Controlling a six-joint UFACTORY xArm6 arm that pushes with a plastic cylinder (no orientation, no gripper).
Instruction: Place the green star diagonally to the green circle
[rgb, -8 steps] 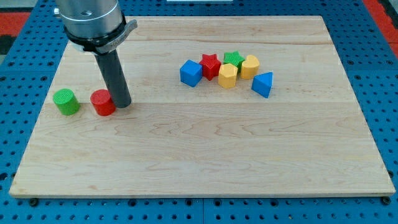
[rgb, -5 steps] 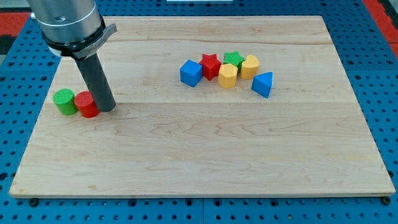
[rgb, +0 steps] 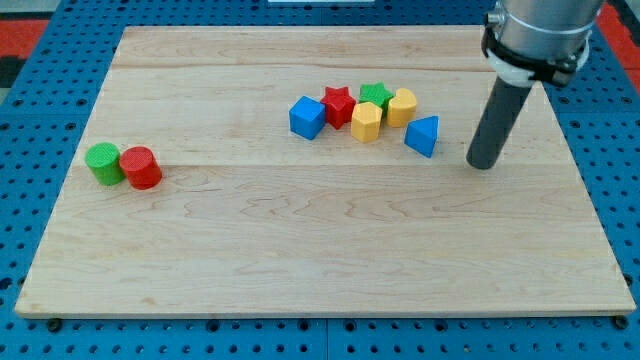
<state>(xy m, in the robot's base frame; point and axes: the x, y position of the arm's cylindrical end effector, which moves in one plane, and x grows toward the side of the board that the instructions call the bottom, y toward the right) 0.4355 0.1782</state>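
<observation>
The arm comes down from the view's top right corner, its grey cylinder body cut off by the frame, and the dark rod hangs straight down from it, upright. My tip (rgb: 482, 164) sits on the wooden board (rgb: 330, 270) at the right side, near the blue triangle block (rgb: 423, 135) but apart from it, with bare wood between them. The rod has no jaws and holds nothing; it touches no block.

The green star (rgb: 376, 95) lies in the cluster near the board's middle, toward the far edge (only its top shows clearly, since other blocks stand in front of it). It sits between the red star (rgb: 339, 105) on its left and a yellow block (rgb: 402, 106) on its right, with a second yellow block (rgb: 366, 122) just in front. A blue cube (rgb: 307, 117) ends the cluster on the left.

The green circle (rgb: 103, 163) stands well apart, at the board's left edge, touching the red cylinder (rgb: 142, 167) on its right.
</observation>
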